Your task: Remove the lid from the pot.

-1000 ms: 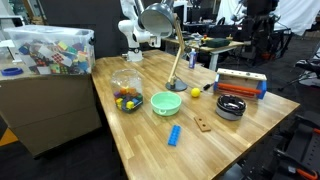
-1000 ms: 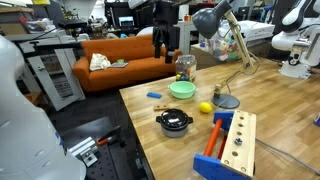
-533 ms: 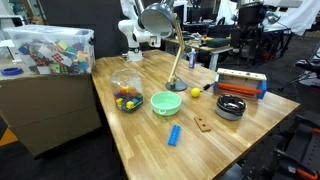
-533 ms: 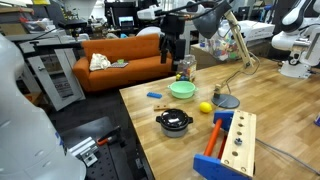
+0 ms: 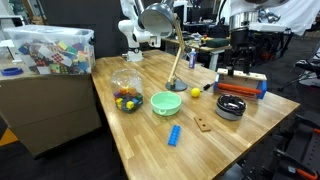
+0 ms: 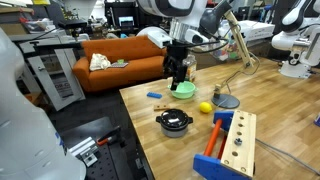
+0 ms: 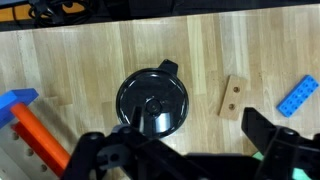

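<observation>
Lid (image 7: 152, 100) lies mid-frame in our wrist view, just above and slightly left of our gripper (image 7: 174, 142), whose jaws we see spread wide, holding nothing.

Within a second, the arm (image 6: 180, 22) has shifted slightly sideways and dropped. In both exterior views the gripper (image 5: 238, 64) now hangs markedly lower, apparently over the corner where the lid (image 7: 152, 100) sits, though its height above it is hard to judge.
</observation>
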Controlling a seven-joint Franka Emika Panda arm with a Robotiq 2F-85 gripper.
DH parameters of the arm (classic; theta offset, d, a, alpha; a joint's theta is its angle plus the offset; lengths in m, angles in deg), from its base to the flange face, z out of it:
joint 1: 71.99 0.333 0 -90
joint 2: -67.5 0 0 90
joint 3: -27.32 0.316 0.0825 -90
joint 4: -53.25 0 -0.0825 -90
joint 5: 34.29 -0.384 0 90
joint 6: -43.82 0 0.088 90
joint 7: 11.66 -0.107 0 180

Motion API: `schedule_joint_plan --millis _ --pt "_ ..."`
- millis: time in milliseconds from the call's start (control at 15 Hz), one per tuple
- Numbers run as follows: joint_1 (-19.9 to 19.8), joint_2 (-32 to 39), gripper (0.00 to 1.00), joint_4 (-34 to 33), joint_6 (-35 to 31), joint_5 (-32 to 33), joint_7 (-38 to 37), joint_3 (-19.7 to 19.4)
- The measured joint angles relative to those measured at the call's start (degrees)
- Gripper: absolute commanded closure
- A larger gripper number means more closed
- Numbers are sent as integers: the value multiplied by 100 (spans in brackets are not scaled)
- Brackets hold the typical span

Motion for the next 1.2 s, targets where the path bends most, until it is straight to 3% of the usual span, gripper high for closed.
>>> schedule_joint_plan --millis 600,1200 --pt "0 75 0 -14 -23 5 -25 -4" --pt "-3 1410 0 -163 -847 332 -574 -96"
